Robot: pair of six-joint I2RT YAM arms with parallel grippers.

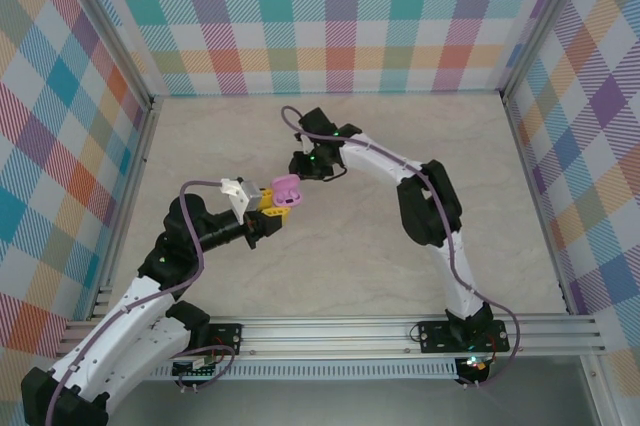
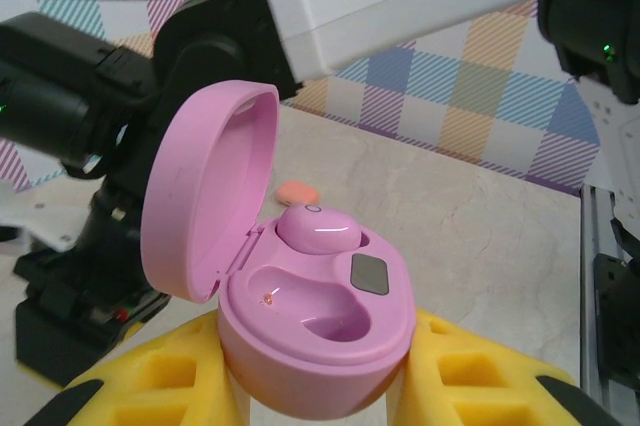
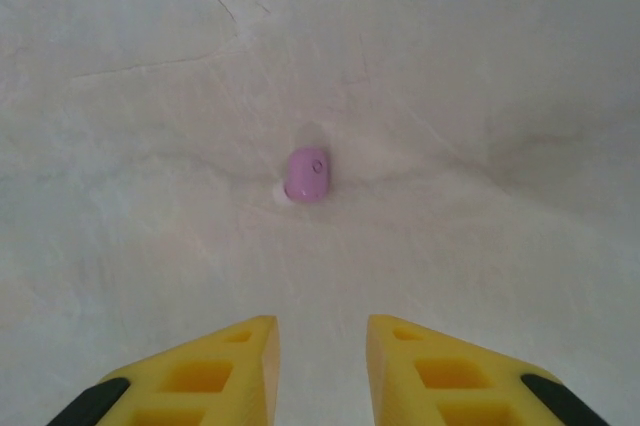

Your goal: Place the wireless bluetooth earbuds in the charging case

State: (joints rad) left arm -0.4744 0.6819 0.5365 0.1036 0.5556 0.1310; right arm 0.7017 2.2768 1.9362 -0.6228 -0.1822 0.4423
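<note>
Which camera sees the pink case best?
The left wrist view: the case is big and open, one earbud seated, one slot empty. The top view shows it as a small pink blob at the left end effector.

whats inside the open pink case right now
One pink earbud sits at the back of the charging case; the near slot is empty. The earbud covers the floor beneath it, and the left gripper hides the case's lower sides.

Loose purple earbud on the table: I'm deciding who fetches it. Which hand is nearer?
Right. The right hand hangs open above the earbud, which lies on the table just past its fingertips. The left hand is farther off, beside the right one, clamped on the open case.
</note>
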